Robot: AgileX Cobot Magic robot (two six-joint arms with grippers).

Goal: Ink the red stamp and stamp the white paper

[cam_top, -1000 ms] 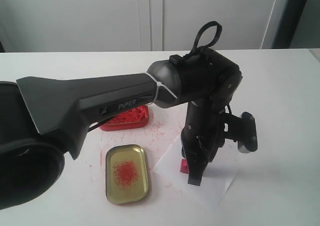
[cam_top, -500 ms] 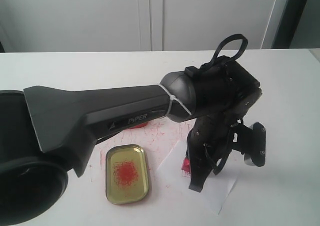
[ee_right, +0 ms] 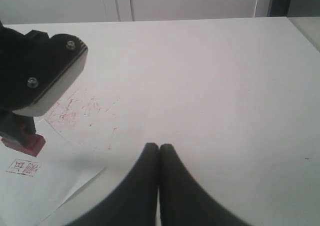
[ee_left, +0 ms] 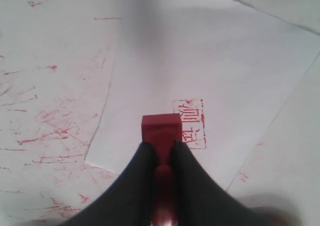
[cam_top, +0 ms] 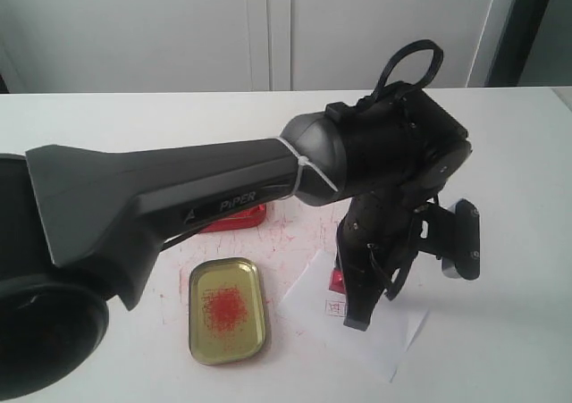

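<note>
My left gripper (ee_left: 159, 147) is shut on the knob of the red stamp (ee_left: 160, 131), holding it just above the white paper (ee_left: 200, 60). A fresh red square stamp mark (ee_left: 192, 121) lies on the sheet next to the stamp's base. In the exterior view the red stamp (cam_top: 339, 279) hangs between the dark fingers of the left gripper (cam_top: 357, 318), with the stamp mark (cam_top: 335, 307) below it on the white paper (cam_top: 380, 345). My right gripper (ee_right: 159, 148) is shut on nothing, high over bare table beside the white paper (ee_right: 30, 196).
A gold tin lid (cam_top: 227, 310) with a red smudge lies left of the paper. The red ink tin (cam_top: 234, 217) sits behind it, mostly hidden by the left arm. Red ink scratches (ee_left: 50, 131) mark the white table around the paper's edge.
The left gripper has lifted the red stamp off the paper, and a red mark now shows where it pressed. The arm has shifted slightly right.
</note>
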